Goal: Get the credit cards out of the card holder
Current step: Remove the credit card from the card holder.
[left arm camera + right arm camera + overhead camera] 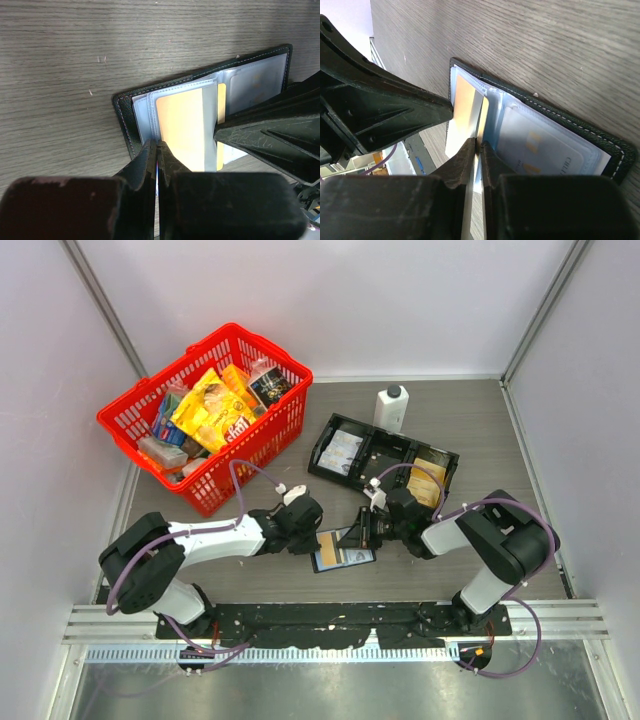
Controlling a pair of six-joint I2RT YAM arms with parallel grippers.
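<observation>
The black card holder (342,552) lies open on the table between my two grippers. Its clear sleeves show a golden-yellow credit card (182,125) and a pale blue-grey card (545,147). My left gripper (158,146) is shut on a thin leaf at the holder's near edge (122,115). From the opposite side, my right gripper (480,145) pinches a thin upright leaf with a golden-yellow edge, a card between the sleeves. In the top view the left gripper (314,542) and right gripper (362,533) almost meet over the holder.
A red basket (120,425) full of packets stands at the back left. At the back centre sits a long black tray (395,435) holding cards, with a white bottle (391,406) behind it. Side walls close in left and right.
</observation>
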